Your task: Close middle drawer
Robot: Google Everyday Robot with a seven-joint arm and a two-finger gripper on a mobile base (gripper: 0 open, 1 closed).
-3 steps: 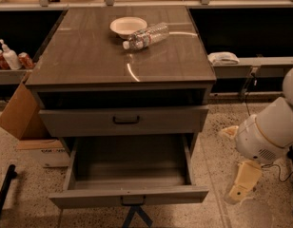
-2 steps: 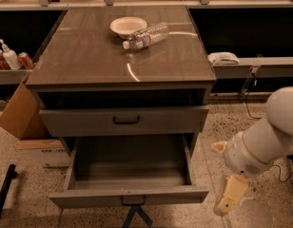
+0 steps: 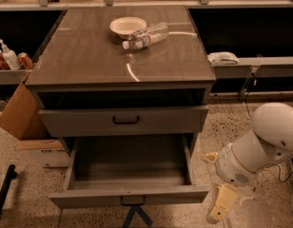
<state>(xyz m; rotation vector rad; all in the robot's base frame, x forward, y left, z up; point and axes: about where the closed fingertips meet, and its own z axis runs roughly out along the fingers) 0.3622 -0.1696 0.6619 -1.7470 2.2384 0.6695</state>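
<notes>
The middle drawer (image 3: 130, 167) stood pulled well out from the lower part of the desk (image 3: 89, 61), its deep grey box open and bare and its slim front panel nearest the camera, as the robot's end effector (image 3: 218, 211) closed in from the right. Over the preceding second the arm had swung down and to the left, bringing the end effector from well clear of the furniture to a spot near the drawer's right front corner, low over the speckled floor and apart from the panel. The drawer itself had not shifted in that time, so the closing push looked yet to begin and the approach appeared to be the step in hand. The end effector was set wide. The drawer's long axis ran left to right across the frame, with the small black handle (image 3: 133, 201) centred on the front and facing the viewer; shutting it would likely mean a push straight away from the camera. Above it the drawer with the taller front (image 3: 80, 122) sat slightly proud, and a bowl (image 3: 128, 26) and a plastic bottle (image 3: 147, 35) rested touching on the desk top.
</notes>
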